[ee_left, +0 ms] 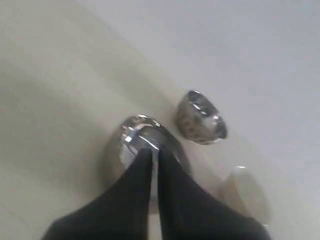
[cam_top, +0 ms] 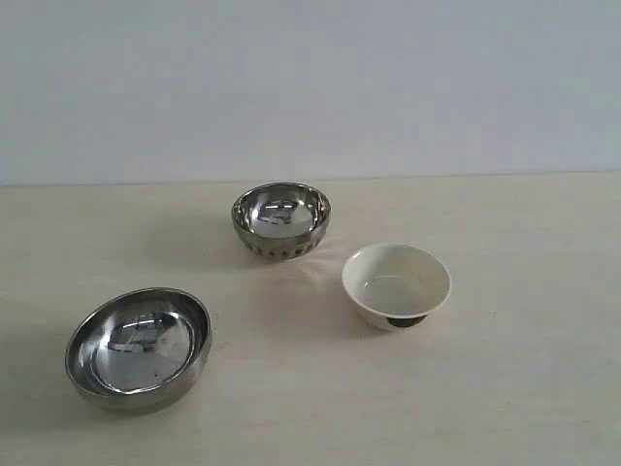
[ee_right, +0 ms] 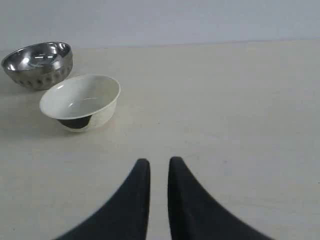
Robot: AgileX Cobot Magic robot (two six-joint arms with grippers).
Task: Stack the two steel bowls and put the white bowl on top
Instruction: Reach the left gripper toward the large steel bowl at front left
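Note:
The wider smooth steel bowl [cam_top: 139,348] sits at the front left of the table, the smaller ribbed steel bowl [cam_top: 280,219] behind the middle, and the white bowl [cam_top: 396,284] right of centre. All three stand apart and upright. Neither gripper shows in the exterior view. In the left wrist view my left gripper [ee_left: 155,152] is shut and empty, its tips over the wide steel bowl [ee_left: 142,135], with the ribbed bowl [ee_left: 200,121] beyond. In the right wrist view my right gripper [ee_right: 159,162] is shut on nothing above bare table, short of the white bowl [ee_right: 80,100] and the ribbed bowl [ee_right: 37,62].
The pale wooden table [cam_top: 524,388] runs back to a plain light wall [cam_top: 310,87]. Nothing else stands on it besides the three bowls.

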